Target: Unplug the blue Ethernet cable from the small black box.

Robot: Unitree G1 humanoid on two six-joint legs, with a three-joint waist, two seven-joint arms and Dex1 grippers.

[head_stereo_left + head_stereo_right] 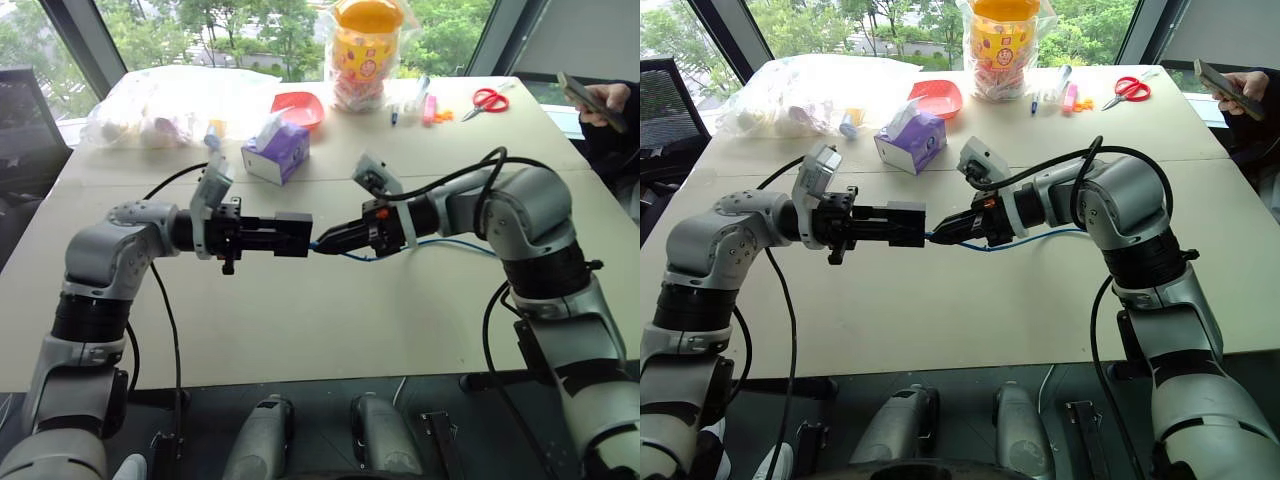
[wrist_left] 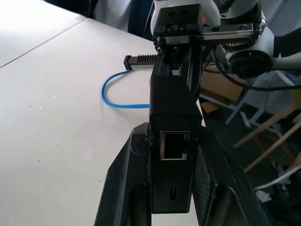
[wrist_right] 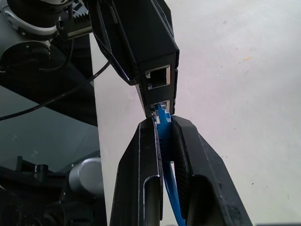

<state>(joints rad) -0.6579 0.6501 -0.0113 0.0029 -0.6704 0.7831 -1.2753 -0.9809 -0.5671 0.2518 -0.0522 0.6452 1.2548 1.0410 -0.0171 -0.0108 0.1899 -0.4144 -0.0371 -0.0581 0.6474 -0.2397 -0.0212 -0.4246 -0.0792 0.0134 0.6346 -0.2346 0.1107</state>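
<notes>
Blue Ethernet cable still plugged into small black box, both held in the air above the desk's middle, nearer its front edge. Right tool clenched on the cable at the plug; left tool clenched on the box. Risk: pulling without pressing the plug's latch could strain the cable or twist the box out of grip.

- My left gripper points level toward the right, fingers clamped on the small black box.
- My right gripper angles slightly down toward the left, fingers pinched on the blue Ethernet cable at the box.
- Both forearms meet at mid-chest height.
</notes>
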